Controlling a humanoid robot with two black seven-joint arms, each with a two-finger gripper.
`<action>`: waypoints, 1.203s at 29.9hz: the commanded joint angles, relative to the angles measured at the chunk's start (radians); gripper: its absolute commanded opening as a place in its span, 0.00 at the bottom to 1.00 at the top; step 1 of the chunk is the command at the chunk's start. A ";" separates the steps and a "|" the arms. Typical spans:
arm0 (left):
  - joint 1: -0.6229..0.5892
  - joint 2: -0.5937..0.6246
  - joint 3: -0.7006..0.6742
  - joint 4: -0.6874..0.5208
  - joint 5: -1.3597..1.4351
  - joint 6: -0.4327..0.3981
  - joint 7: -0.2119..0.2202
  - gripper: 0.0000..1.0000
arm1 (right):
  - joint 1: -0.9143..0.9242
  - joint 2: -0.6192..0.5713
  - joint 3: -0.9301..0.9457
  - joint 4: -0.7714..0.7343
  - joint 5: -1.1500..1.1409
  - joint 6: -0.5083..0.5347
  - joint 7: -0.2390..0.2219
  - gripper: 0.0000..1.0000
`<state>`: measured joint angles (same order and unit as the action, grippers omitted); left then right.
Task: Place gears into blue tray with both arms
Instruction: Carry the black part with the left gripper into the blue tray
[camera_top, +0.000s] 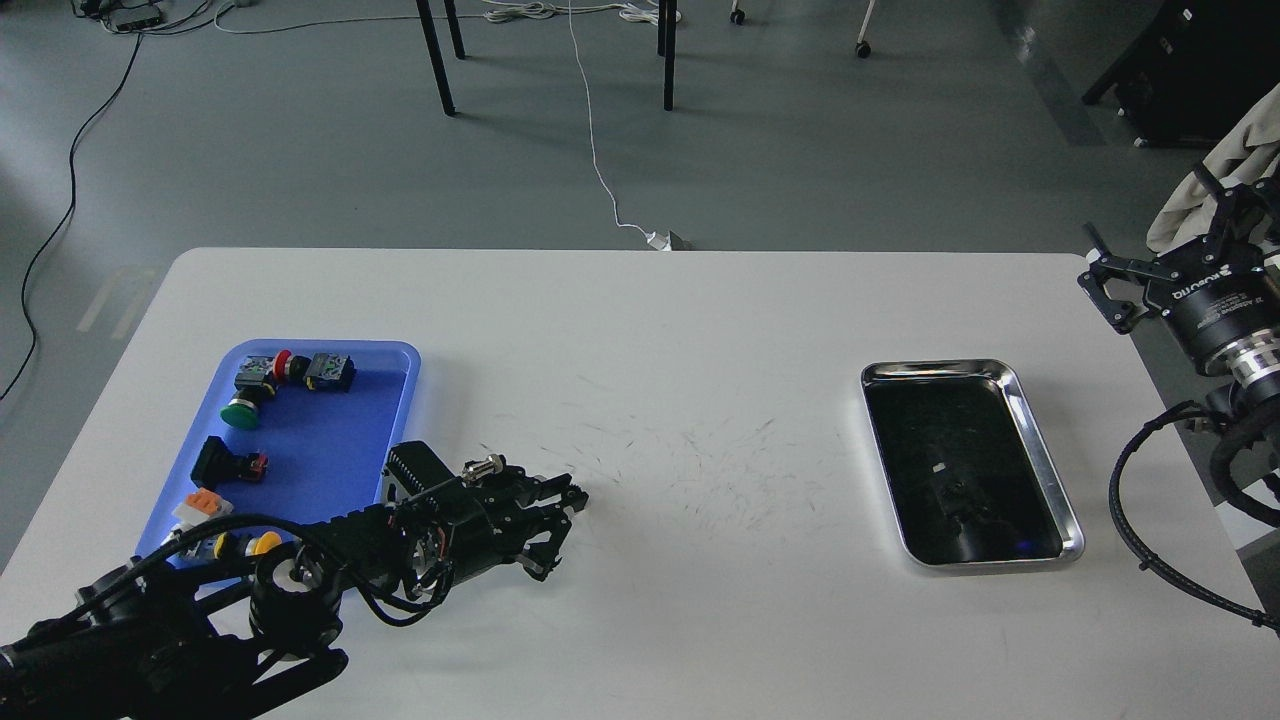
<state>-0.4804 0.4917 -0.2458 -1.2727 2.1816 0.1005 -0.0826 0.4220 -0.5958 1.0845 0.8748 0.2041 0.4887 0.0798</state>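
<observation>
The blue tray (322, 432) lies at the table's left with several coloured push-button switches in it. Just right of the tray's near corner, my left gripper (571, 494) rests low on the table. Its two fingers are closed together at the spot where a small black gear lay, and the gear is now hidden between the fingertips. My right gripper (1103, 285) hovers off the table's far right edge, open and holding nothing.
A shiny steel tray (1042, 440) with a dark bottom sits at the right of the white table (700, 330). Black cables loop from the right arm near the right edge. Chair legs and floor cables lie beyond the table.
</observation>
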 joint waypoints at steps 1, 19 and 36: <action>-0.004 0.022 -0.015 -0.037 0.000 0.007 0.001 0.08 | 0.001 0.001 0.000 0.001 0.000 0.000 0.000 0.95; -0.096 0.493 -0.113 -0.195 -0.313 0.033 -0.040 0.09 | 0.014 -0.002 -0.002 0.004 0.000 0.000 -0.002 0.95; 0.003 0.347 -0.109 0.082 -0.413 0.088 -0.052 0.09 | 0.017 -0.004 -0.003 0.004 -0.003 0.000 -0.003 0.95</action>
<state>-0.4777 0.8658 -0.3549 -1.2223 1.7682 0.1859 -0.1293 0.4386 -0.5984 1.0814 0.8792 0.2015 0.4887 0.0766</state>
